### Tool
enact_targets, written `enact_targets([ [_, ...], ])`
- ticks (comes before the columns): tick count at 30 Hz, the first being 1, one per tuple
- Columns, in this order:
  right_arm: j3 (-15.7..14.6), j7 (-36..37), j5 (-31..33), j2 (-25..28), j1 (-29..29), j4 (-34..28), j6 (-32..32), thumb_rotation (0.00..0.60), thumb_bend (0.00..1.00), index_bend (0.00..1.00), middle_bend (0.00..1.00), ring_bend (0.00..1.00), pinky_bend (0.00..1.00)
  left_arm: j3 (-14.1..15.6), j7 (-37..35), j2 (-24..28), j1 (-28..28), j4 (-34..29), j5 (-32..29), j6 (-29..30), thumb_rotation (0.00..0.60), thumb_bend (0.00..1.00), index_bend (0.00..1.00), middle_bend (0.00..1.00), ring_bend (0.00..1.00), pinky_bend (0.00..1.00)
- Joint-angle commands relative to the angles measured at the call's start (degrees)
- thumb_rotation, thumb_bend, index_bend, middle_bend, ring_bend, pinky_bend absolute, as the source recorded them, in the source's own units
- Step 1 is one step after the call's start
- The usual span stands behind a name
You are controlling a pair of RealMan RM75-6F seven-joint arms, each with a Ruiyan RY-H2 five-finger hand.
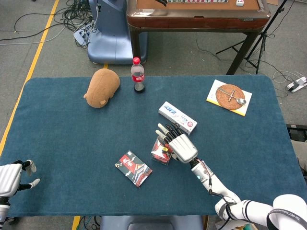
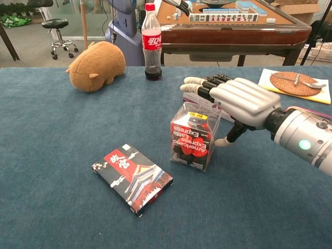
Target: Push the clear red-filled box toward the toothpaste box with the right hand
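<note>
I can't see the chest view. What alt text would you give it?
A robot's right hand holds its thumb against the right side of a clear red-filled box standing on a blue table, with a toothpaste box just behind. A patterned card box lies front left; a plush animal and cola bottle stand at the back.

Grey floor (image 1: 57, 52), yellow tape line (image 1: 36, 55) (left side), loose cables (image 1: 29, 21). Brown mahjong table (image 1: 196, 19) beyond worktop's far edge; black stool (image 2: 54, 26), tripod legs (image 1: 261, 38).
</note>
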Motion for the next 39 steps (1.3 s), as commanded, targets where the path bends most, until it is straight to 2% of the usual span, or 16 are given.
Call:
enact_targets([
  [1, 0.28, 0.03, 0.38, -0.36, 0.4, 0.24, -0.24, 0.6, 0.0, 0.0, 0.0, 0.0, 0.05, 0.0, 0.0, 0.02, 0.01, 0.01, -0.01, -0.01, 0.6, 0.02, 0.58, 0.62, 0.48, 0.58],
  [8, -0.28, -0.89, 0.36, 0.87, 0.16, -1.13, 0.69, 0.6, 0.0, 0.0, 0.0, 0.0, 0.05, -0.04, -0.19, 0.07, 0.03, 0.08, -0.09, -0.06, 0.6, 0.02, 0.58, 0.62, 0.48, 0.58],
  [24, -4.18, -4.25, -0.58, 10.15, -4.45, -12.23, 4.84, 0.6, 0.0, 0.0, 0.0, 0.0, 0.05, 0.18, 0.94, -0.38, -0.18, 0.11, -0.14, -0.7, 0.6, 0.02, 0.58, 0.62, 0.48, 0.58],
  [39, -8.36, -4.42, -8.04, 10.41, -5.45, -14.88, 7.58, 0.6, 0.0, 0.0, 0.0, 0.0, 0.05, 0.04, 0.82, -0.28, -0.04, 0.1, -0.51, -0.56, 0.6, 0.02, 0.58, 0.62, 0.48, 0.58],
])
